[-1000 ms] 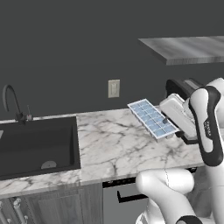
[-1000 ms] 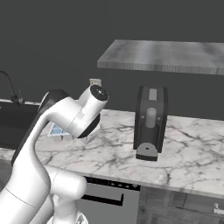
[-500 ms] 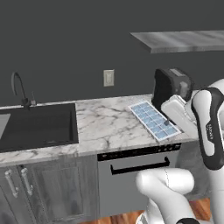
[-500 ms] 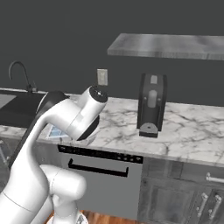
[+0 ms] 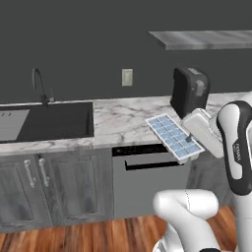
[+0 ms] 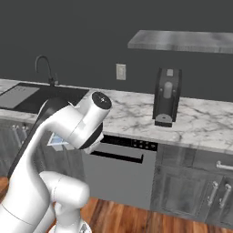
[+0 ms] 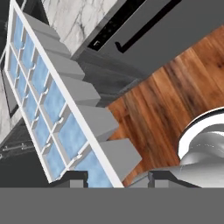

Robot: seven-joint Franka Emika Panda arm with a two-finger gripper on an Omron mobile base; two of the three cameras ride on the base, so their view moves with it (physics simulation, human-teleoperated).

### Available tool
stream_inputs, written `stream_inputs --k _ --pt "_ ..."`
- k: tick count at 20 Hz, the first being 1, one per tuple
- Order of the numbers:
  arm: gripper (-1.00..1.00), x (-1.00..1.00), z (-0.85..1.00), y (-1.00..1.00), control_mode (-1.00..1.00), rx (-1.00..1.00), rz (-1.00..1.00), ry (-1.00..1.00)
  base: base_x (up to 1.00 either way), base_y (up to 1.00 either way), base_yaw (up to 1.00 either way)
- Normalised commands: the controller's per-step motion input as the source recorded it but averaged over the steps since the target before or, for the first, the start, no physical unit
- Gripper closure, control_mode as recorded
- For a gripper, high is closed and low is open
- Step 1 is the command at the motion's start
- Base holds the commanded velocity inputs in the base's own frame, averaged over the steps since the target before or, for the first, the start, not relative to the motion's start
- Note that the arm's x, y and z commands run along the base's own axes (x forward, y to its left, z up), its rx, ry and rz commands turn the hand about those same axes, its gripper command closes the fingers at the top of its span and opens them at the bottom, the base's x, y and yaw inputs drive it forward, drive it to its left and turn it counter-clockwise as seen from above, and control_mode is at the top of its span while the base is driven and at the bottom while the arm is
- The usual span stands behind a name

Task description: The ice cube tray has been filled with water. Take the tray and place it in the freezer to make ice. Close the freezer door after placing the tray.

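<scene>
Marble counter (image 5: 118, 115) spans mid-frame in the left base view, open wood floor (image 5: 98, 236) below. Lifted clear of the counter edge, the ice cube tray (image 5: 173, 136) runs from upper left to lower right. The hand view shows the gripper (image 7: 114, 177) clamped on the tray's near end, water (image 7: 51, 101) in its cells.

Flat, even rendered light, dim dark wall, soft shadows, no blur.
</scene>
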Motion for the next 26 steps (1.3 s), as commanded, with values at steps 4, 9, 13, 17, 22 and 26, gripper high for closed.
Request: stream_inputs --k 4,9,13,17,22,26 --pt "1.0 0.0 0.0 0.0 1.0 0.0 0.0 0.0 -0.02 0.15 0.28" --pt "1.0 0.0 0.0 0.0 1.0 0.0 0.0 0.0 0.0 0.18 0.4" --pt "1.0 0.0 0.0 0.0 1.0 0.0 0.0 0.0 0.0 0.14 0.49" --pt "1.0 0.0 0.0 0.0 1.0 0.0 0.0 0.0 0.01 0.36 0.5" --pt "1.0 0.0 0.0 0.0 1.0 0.0 0.0 0.0 0.1 0.4 0.55" --pt "1.0 0.0 0.0 0.0 1.0 0.0 0.0 0.0 0.16 0.34 0.63"
